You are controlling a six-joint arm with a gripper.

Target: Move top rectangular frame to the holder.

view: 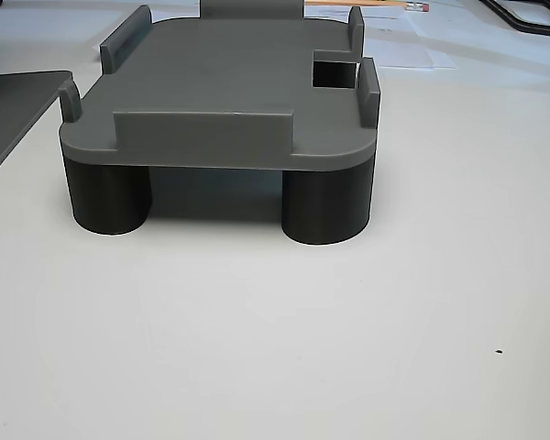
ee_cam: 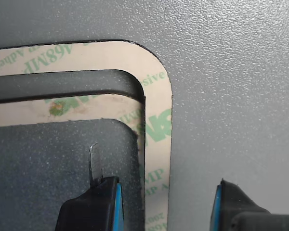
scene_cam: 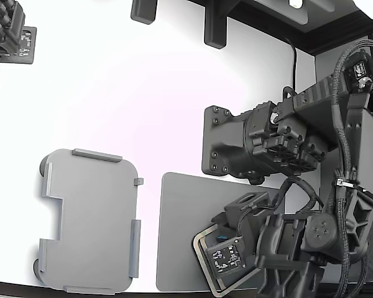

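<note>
Gripper (ee_cam: 166, 204) fingers apart, straddling the short side of the top rectangular frame (ee_cam: 156, 120) on the grey mat (ee_cam: 231, 72), holder (scene_cam: 90, 217) well apart and unloaded; risk: closing may lift both stacked frames

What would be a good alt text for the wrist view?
Close-up of two stacked thin tan rectangular frames with green printed lettering, lying on a dark grey flat mat. The open end effector, with black, blue-edged fingertips, straddles one side of the frames near the rounded corner.
</note>
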